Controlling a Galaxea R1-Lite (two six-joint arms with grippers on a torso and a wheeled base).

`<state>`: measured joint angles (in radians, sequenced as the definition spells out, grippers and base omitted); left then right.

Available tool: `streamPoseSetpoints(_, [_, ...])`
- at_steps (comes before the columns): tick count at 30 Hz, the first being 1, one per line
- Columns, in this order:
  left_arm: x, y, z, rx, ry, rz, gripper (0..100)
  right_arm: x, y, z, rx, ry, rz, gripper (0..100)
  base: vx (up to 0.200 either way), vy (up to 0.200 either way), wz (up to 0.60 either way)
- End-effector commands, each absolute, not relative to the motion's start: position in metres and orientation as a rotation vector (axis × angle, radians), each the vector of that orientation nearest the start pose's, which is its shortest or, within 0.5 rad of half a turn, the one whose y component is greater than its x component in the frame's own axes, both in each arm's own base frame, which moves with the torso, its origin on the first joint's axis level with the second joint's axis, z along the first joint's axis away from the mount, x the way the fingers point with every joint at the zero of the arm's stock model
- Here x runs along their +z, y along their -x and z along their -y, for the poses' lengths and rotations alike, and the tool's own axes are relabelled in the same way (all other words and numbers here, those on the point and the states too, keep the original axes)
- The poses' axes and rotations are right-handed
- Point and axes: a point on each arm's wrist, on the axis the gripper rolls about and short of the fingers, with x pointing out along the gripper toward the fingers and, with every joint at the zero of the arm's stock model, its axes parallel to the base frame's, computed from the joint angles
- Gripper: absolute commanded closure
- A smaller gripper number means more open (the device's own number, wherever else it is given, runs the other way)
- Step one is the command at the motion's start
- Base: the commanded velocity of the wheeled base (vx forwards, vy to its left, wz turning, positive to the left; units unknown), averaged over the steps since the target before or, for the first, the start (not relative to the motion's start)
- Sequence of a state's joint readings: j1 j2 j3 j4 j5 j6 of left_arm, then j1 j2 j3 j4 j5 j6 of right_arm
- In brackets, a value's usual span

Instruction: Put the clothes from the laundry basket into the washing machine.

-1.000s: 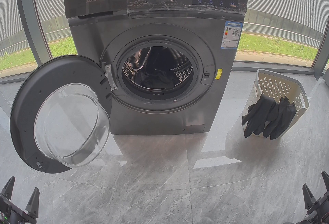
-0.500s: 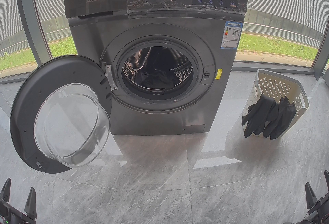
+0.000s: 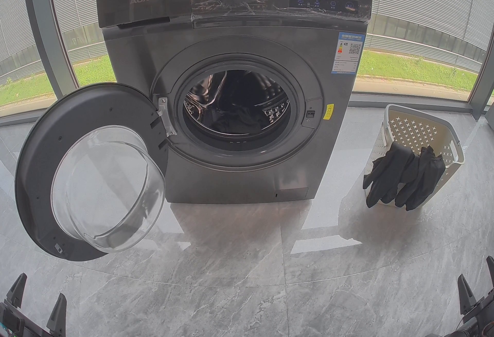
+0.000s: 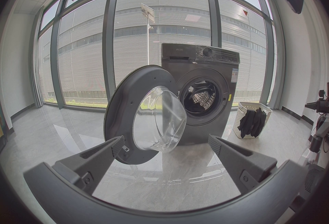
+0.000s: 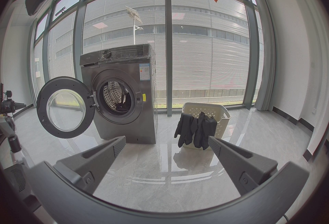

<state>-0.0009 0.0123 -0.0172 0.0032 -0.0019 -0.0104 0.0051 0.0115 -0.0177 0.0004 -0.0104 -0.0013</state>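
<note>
Clothes — black, draped over the front rim of the laundry basket on the floor right of the washing machine — had not moved. The left gripper had shifted slightly rightward since half a second before; the right gripper had moved slightly too. Both kept their fingers spread, holding nothing. The door hung open to the left, between the left gripper and the drum.

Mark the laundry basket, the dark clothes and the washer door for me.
laundry basket [image 3: 415, 130], head view, perforated inner wall.
dark clothes [image 3: 392, 173], head view, left draped piece.
washer door [image 3: 72, 114], head view, grey outer ring.
</note>
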Motion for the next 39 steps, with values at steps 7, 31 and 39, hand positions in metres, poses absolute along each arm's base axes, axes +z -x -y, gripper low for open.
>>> streamPoseSetpoints(7, [0.0752, 0.0228, 0.0, -0.002, 0.012, -0.003, 0, 0.0755, 0.0228, 0.0004, -0.005, 0.002, 0.0, 0, 0.0, -0.2, 0.0])
streamPoseSetpoints(31, [0.0752, 0.0228, 0.0, 0.0, 0.017, -0.003, 0, 0.0753, 0.0228, 0.0003, -0.003, 0.002, -0.002, 0, 0.0, -0.2, 0.0])
streamPoseSetpoints(39, [0.0752, 0.0228, 0.0, -0.002, 0.015, -0.003, 0, 0.0753, 0.0228, 0.0004, -0.005, 0.002, -0.002, 0, 0.0, -0.125, 0.0])
